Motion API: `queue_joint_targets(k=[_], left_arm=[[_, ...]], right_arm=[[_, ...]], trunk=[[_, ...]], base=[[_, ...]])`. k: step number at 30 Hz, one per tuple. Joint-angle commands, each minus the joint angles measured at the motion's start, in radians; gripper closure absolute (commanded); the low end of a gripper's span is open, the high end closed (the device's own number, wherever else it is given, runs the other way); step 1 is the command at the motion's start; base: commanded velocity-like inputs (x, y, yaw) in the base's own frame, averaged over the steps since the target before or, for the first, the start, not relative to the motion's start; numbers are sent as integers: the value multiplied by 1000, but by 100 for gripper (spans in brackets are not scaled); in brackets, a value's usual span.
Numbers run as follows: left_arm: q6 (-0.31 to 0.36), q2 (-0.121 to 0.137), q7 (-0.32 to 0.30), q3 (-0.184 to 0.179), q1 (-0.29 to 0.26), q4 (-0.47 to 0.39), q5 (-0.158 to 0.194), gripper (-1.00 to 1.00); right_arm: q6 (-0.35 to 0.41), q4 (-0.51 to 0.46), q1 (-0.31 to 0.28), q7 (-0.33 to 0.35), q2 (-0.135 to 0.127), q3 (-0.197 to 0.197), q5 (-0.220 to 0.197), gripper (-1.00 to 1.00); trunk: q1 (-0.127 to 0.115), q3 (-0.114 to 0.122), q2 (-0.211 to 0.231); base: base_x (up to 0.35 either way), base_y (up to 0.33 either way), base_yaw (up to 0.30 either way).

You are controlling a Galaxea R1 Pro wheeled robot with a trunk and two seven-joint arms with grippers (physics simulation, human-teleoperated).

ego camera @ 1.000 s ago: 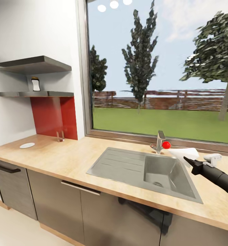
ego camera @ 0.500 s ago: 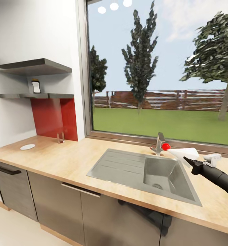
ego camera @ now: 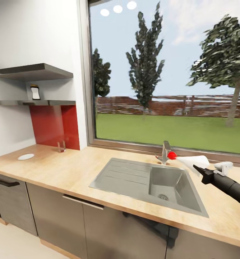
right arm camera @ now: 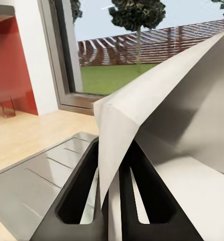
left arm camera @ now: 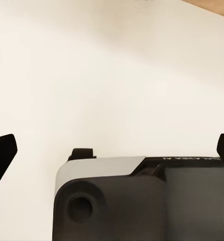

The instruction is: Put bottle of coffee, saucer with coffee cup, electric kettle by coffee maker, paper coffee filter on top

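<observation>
One bottle of coffee (ego camera: 35,92), one saucer (ego camera: 26,157), one paper coffee filter (ego camera: 192,161) (folded), one sink (ego camera: 148,183).

No lettering, label, number or sign can be read anywhere but on the robot's own body.

We saw the bench (ego camera: 77,169) bare between the saucer (ego camera: 26,157) at nine o'clock and the sink (ego camera: 148,181). The tap (ego camera: 165,151) rose behind the basin toward two o'clock. A small stand (ego camera: 61,146) stood against the red wall panel (ego camera: 55,126).
</observation>
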Motion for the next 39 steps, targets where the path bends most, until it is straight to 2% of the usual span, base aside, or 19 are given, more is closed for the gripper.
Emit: queue_joint_targets(k=[1,10,18,29,33,35,38,39], left_arm=[[-1,0,1,1,0,-2,1,-100],[-1,0,1,1,0,-2,1,-100],[-1,0,1,1,0,-2,1,-100],[-1,0,1,1,0,-2,1,-100],[-1,0,0,2,0,-2,1,-100],[-1,0,0,2,0,-2,1,-100],[-1,0,0,3,0,-2,1,-100],[-1,0,-1,3,0,-2,1,-100]], right_arm=[[10,0,-1,3,0,-1,-2,100],[10,0,-1,3,0,0,-2,100],[9,0,-1,2,0,0,-1,100],[9,0,-1,4,0,1,-2,100],[11,0,-1,3,0,32,-2,100],[13,0,-1,2,0,34,0,100],[53,-1,-50,-4,-23,36,33,100],[84,-1,-90,-6,-38,46,63,100]], trunk=[[0,0,-1],[0,7,-1],[0,8,-1],[0,8,-1],[0,8,-1],[0,8,-1],[0,8,-1],[0,8,-1]], base=[[0,0,-197],[1,-22,-197],[38,-219,-24],[4,-29,-1],[0,0,0],[0,0,0],[0,0,0],[0,0,0]])
